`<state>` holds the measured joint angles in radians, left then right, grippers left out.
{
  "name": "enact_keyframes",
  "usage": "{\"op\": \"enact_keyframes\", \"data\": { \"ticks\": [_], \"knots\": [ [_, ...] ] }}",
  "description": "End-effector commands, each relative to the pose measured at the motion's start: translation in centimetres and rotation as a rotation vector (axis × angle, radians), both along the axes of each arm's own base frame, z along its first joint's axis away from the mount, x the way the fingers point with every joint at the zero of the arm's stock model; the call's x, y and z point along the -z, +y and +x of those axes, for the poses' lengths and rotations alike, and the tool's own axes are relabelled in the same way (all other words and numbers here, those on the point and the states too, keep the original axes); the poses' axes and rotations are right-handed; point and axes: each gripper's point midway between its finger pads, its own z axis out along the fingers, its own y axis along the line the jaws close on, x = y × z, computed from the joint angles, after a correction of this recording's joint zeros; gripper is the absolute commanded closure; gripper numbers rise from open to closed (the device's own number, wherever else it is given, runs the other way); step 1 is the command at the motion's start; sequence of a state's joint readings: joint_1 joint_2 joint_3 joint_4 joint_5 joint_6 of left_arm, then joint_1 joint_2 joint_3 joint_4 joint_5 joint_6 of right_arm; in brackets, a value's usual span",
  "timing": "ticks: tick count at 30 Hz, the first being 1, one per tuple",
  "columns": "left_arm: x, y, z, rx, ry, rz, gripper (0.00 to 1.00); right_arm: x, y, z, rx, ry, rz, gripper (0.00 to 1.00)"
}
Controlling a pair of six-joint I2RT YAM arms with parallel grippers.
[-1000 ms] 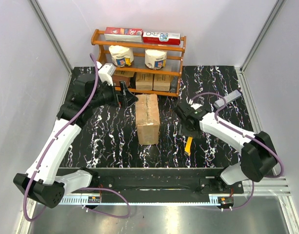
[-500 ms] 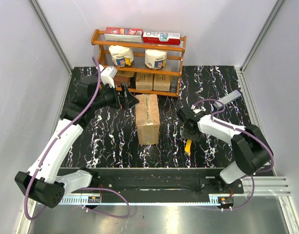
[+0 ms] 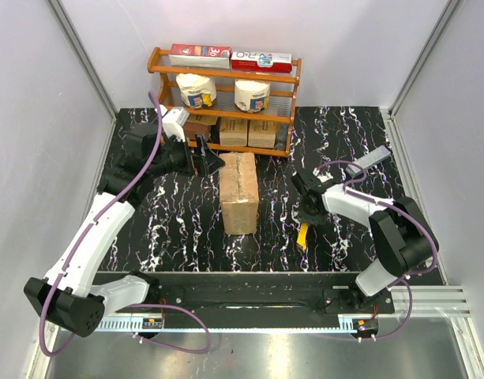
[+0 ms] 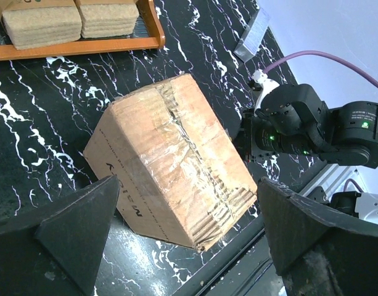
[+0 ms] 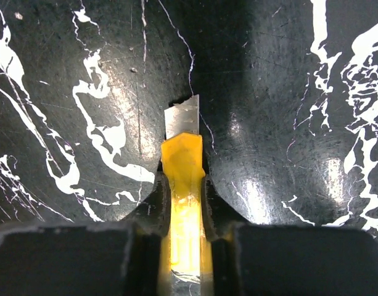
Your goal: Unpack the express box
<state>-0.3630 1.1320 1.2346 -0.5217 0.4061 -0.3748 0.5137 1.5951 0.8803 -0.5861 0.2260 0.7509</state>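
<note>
The express box (image 3: 238, 193), a brown taped carton, lies closed at the table's middle. It fills the left wrist view (image 4: 170, 154), with black lettering on its side. My left gripper (image 3: 209, 161) is open beside the box's far left corner, fingers (image 4: 78, 222) spread wide and apart from it. My right gripper (image 3: 309, 215) is to the right of the box, shut on a yellow utility knife (image 3: 304, 235). In the right wrist view the knife (image 5: 184, 179) sits between the fingers (image 5: 153, 206), its blade (image 5: 181, 118) out over the black table.
A wooden shelf (image 3: 223, 75) stands at the back with red packets, paper rolls and small brown cartons (image 3: 247, 132). A flat grey object (image 3: 370, 160) lies at the right. A black rail (image 3: 226, 288) runs along the near edge.
My right arm has folded inward and its wrist has shifted slightly right over the knife. My left gripper has stayed about where it was. The box has not moved.
</note>
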Motion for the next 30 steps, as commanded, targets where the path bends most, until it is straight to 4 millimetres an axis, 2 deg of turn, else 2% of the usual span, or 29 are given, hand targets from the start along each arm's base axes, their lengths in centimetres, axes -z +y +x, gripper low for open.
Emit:
{"op": "enact_keyframes", "data": {
  "ticks": [1,5,6,8,9,11,12,13,14,15,19,21,23,24,26,27,28,29,30],
  "knots": [
    [-2.2,0.7,0.9,-0.076,-0.072,-0.027,0.02,-0.2,0.9,0.2,-0.010,-0.006,0.052,0.94],
    [-3.0,1.5,1.3,-0.133,-0.119,-0.037,0.02,-3.3,1.6,1.9,-0.047,-0.077,0.071,1.00],
    [-3.4,1.5,1.5,-0.144,-0.133,-0.051,0.02,-5.1,2.2,2.9,-0.058,-0.122,0.097,1.00],
    [-3.9,1.8,1.5,-0.162,-0.142,-0.061,0.01,-7.0,2.7,3.6,-0.086,-0.163,0.117,1.00],
    [-4.1,1.7,1.4,-0.158,-0.148,-0.066,0.01,-9.4,3.4,4.5,-0.099,-0.223,0.157,1.00],
    [-4.8,1.5,1.2,-0.141,-0.156,-0.077,0.01,-12.1,4.1,5.3,-0.132,-0.286,0.194,1.00],
    [-5.1,1.5,1.2,-0.138,-0.165,-0.083,0.01,-15.0,4.8,5.9,-0.152,-0.352,0.235,1.00],
    [-5.8,1.2,0.9,-0.117,-0.178,-0.090,0.01,-16.6,5.0,6.3,-0.172,-0.389,0.248,1.00],
    [-6.2,1.1,0.7,-0.099,-0.192,-0.091,0.01,-18.0,5.3,6.5,-0.187,-0.417,0.263,1.00],
    [-6.6,0.9,0.5,-0.075,-0.216,-0.084,0.01,-20.9,5.9,6.9,-0.211,-0.480,0.307,1.00],
    [-9.0,0.1,-0.4,-0.001,-0.261,-0.116,0.01,-28.4,7.6,7.2,-0.299,-0.636,0.414,1.00],
    [-9.7,-0.4,-0.7,0.036,-0.270,-0.134,0.01,-32.5,9.3,6.6,-0.379,-0.708,0.521,1.00],
    [-10.8,-1.3,-1.9,0.112,-0.274,-0.172,0.01,-35.8,10.5,6.3,-0.436,-0.783,0.599,0.99],
    [-11.3,-1.8,-2.2,0.146,-0.282,-0.190,0.01,-37.7,11.3,5.5,-0.494,-0.809,0.660,0.99],
    [-12.0,-3.1,-4.0,0.260,-0.251,-0.260,0.01,-40.3,12.5,4.9,-0.558,-0.860,0.743,0.98],
    [-12.3,-3.8,-4.3,0.313,-0.261,-0.298,0.01,-41.6,13.5,3.8,-0.628,-0.864,0.810,0.98],
    [-12.5,-4.5,-5.8,0.410,-0.243,-0.340,0.01,-43.1,14.1,3.4,-0.658,-0.895,0.866,0.97],
    [-12.9,-4.9,-6.7,0.441,-0.180,-0.412,0.01,-43.7,14.6,3.0,-0.689,-0.897,0.907,0.97],
    [-13.4,-5.4,-6.9,0.487,-0.222,-0.455,0.01,-44.6,15.4,1.9,-0.754,-0.886,0.971,0.96]
  ]
}}
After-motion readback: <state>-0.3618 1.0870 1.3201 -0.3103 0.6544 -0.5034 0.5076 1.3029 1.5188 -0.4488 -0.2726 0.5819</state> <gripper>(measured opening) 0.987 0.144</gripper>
